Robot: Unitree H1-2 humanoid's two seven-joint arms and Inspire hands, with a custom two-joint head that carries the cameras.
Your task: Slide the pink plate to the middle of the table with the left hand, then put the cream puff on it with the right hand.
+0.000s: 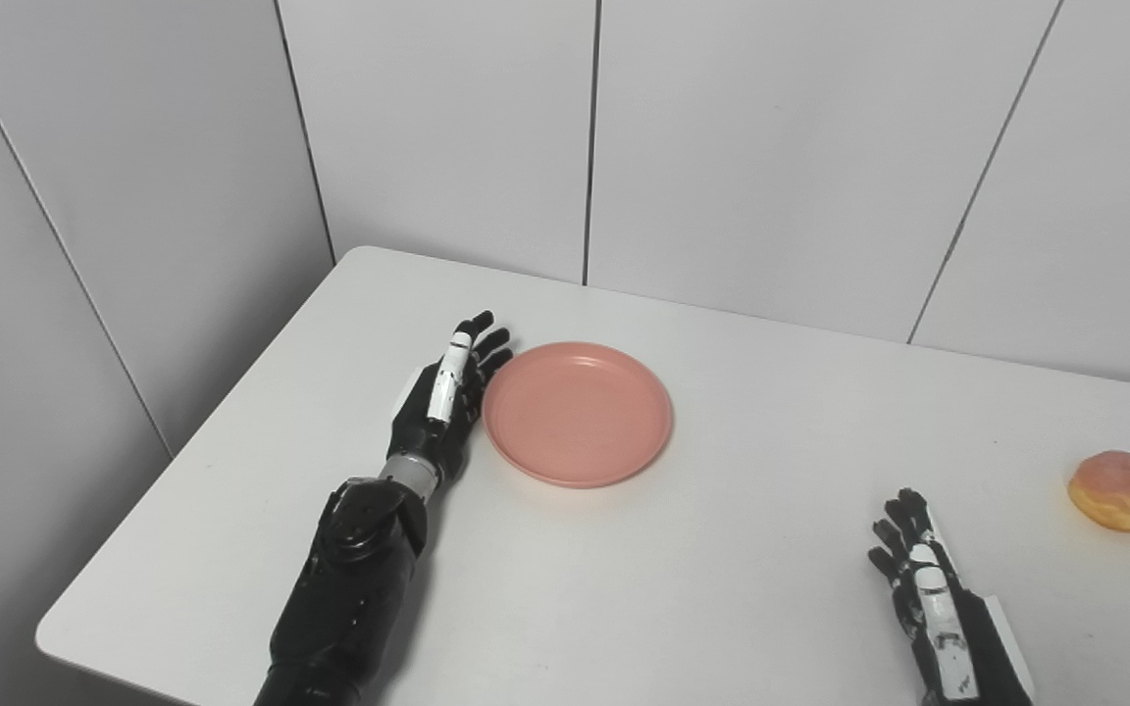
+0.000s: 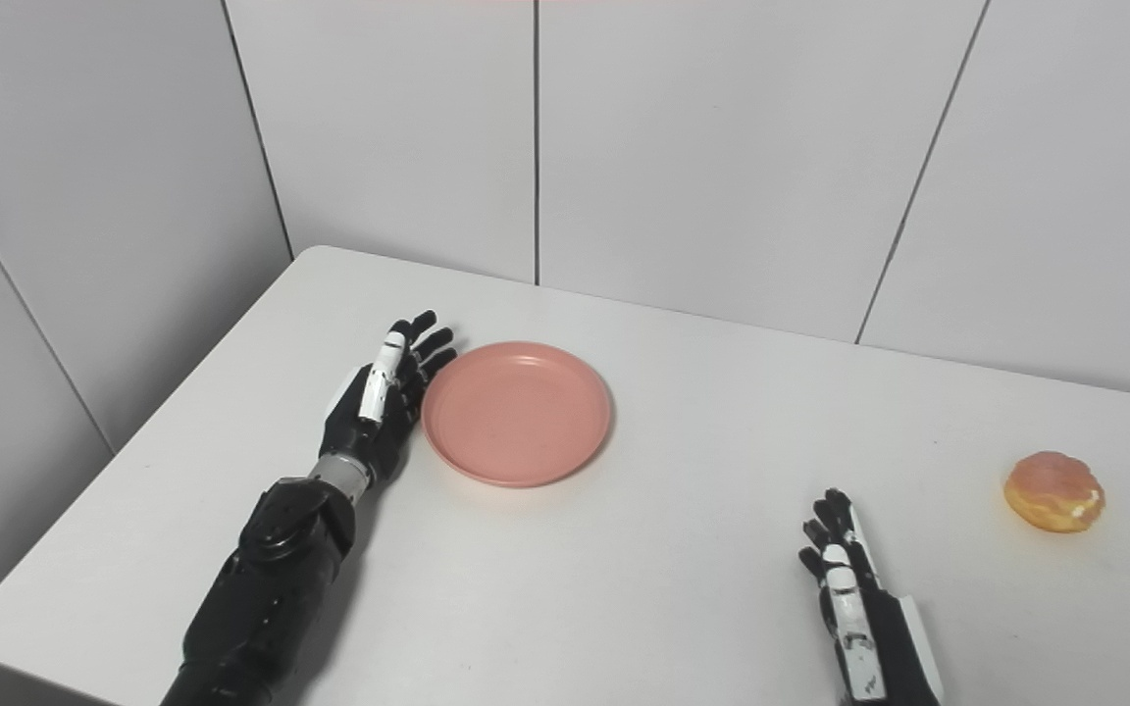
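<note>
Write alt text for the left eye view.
A black robotic left hand, fingers apart, rests beside the left rim of a round pink plate on a white table. The open right hand waits near the front edge, apart from a glazed cream puff at far right.

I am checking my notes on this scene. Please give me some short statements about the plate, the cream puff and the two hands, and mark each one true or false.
1. The left hand is beside the left rim of the pink plate. True.
2. The cream puff lies on the plate. False: it lies on the table, far right of the plate.
3. The right hand holds the cream puff. False: it is open and apart from it.
4. The plate is empty. True.
5. The left hand's fingers are extended. True.
</note>
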